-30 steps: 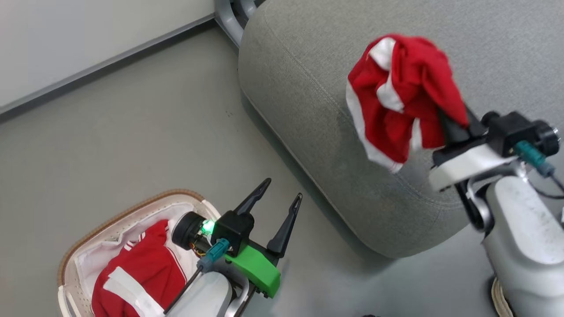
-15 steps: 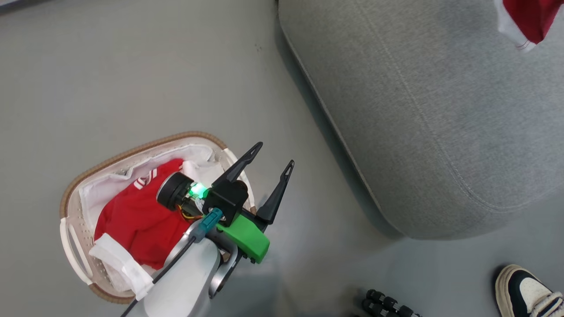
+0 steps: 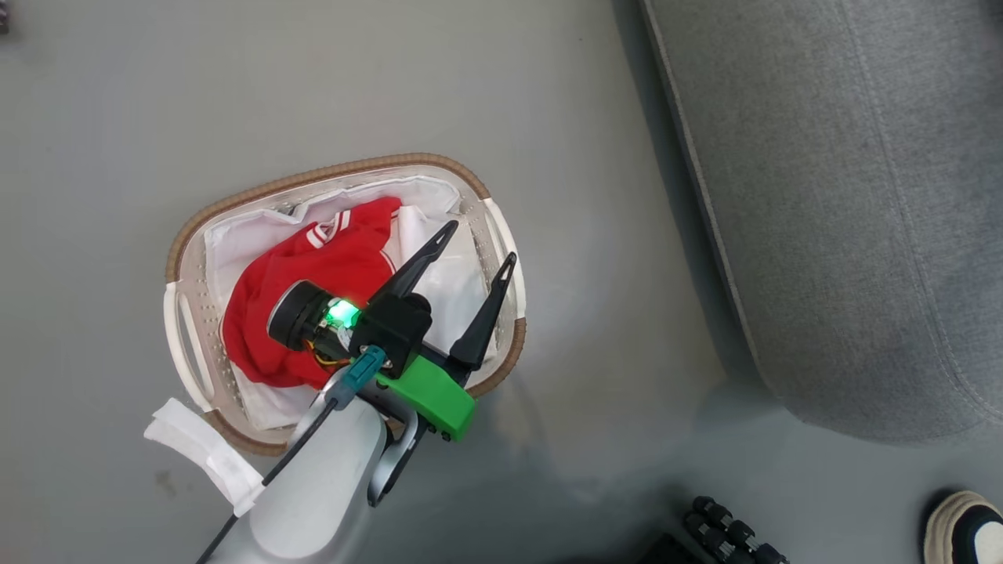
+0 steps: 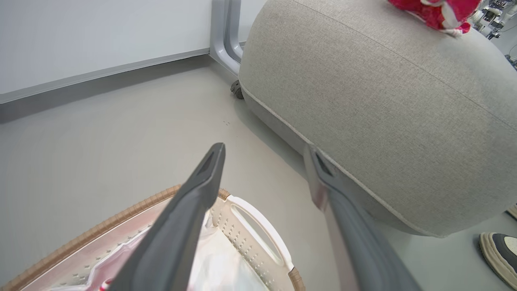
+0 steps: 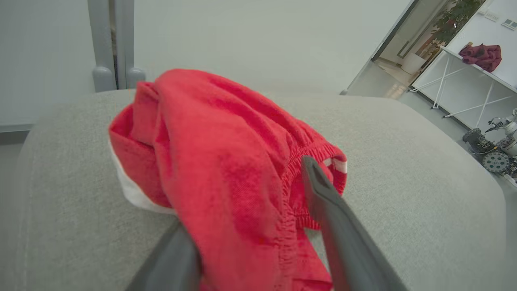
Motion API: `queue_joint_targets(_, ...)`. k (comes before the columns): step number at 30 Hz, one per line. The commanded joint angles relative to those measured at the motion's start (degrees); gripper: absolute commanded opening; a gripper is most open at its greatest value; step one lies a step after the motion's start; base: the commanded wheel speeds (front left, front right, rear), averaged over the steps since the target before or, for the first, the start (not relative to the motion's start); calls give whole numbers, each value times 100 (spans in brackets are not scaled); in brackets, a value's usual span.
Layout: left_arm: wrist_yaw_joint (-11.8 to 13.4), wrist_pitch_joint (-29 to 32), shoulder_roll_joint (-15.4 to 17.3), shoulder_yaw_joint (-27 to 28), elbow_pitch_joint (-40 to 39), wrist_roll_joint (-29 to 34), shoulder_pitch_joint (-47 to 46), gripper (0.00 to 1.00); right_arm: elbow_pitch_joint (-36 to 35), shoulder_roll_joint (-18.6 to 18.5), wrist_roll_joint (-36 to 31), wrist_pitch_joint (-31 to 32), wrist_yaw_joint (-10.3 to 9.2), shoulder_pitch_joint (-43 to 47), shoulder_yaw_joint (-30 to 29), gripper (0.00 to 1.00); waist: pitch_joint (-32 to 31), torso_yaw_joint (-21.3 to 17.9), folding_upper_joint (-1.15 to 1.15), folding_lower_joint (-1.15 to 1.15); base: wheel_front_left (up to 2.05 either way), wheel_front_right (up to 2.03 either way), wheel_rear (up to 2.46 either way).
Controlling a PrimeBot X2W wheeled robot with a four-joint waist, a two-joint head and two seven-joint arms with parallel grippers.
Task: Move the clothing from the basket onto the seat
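Red garment on seat [image 5: 226, 161]: is lying crumpled on top of the grey fabric seat [image 5: 424, 182], with white trim showing along its lower edge and an elastic waistband facing the camera.
Right gripper [image 5: 246, 202]: is reaching over the seat with its fingers [image 5: 343, 234] standing apart. The garment's folds are lying between them and draping over one fingertip, while the other finger is showing bare beside the waistband.
Red garment in basket [image 3: 329, 254]: is lying bunched on the white cloth lining [image 3: 458, 290], its white-striped edge pointing towards the far rim.
Basket [image 3: 329, 174]: is standing on the grey floor [image 3: 117, 117], near the seat but not touching it.
Left gripper [image 3: 482, 241]: is hovering over the side of the basket nearer the seat, fingers spread wide and gripping nothing. In its own wrist view the tips are pointing past the white handle [image 4: 262, 226] towards the seat's side.
White cloth strip [image 3: 208, 462]: is hanging from the left arm, just outside the basket's near rim.
Shoe [image 3: 968, 529]: is standing on the floor by the seat's near corner.
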Motion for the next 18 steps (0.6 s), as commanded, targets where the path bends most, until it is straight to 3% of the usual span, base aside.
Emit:
queue_joint_targets(1,-15,-3,-29,88,2,29,76,100,-21,66,-94,-27,-8,280,-101,100,-22,141,0,-1,0,0,0)
queue_joint_targets(5,-15,-3,-109,322,49,50,227,100,-287,360,-128,-27,-8,970,-217,100,-367,168,0,-1,0,0,0)
queue_joint_targets(18,-1,-3,-321,1334,188,128,1161,100,-1253,950,97,-27,-8,3102,222,100,-1740,500,0,-1,0,0,0)
